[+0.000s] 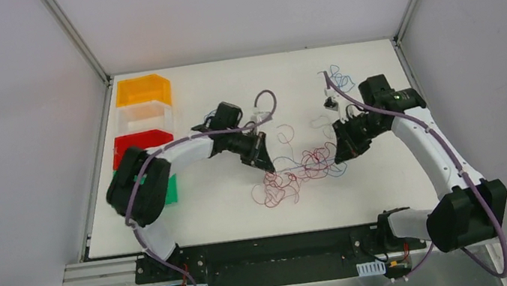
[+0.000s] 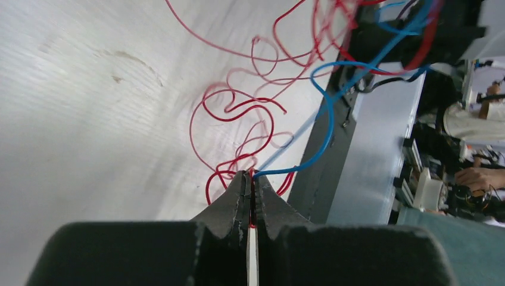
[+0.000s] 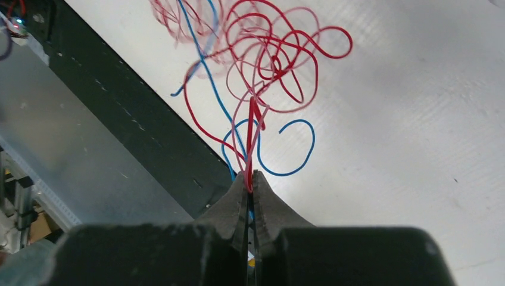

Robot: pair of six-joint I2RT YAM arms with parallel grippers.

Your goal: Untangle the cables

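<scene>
One loose, curly tangle of thin red and blue cables (image 1: 310, 161); left gripper (image 2: 251, 177) and right gripper (image 3: 250, 177) each clamp its strands

From above, the cables (image 1: 300, 170) are too fine to trace where they cross. A green bin (image 1: 172, 190) is mostly hidden beneath the left arm (image 1: 139, 186). Both wrist views cut the cables off at the top edge.
</scene>
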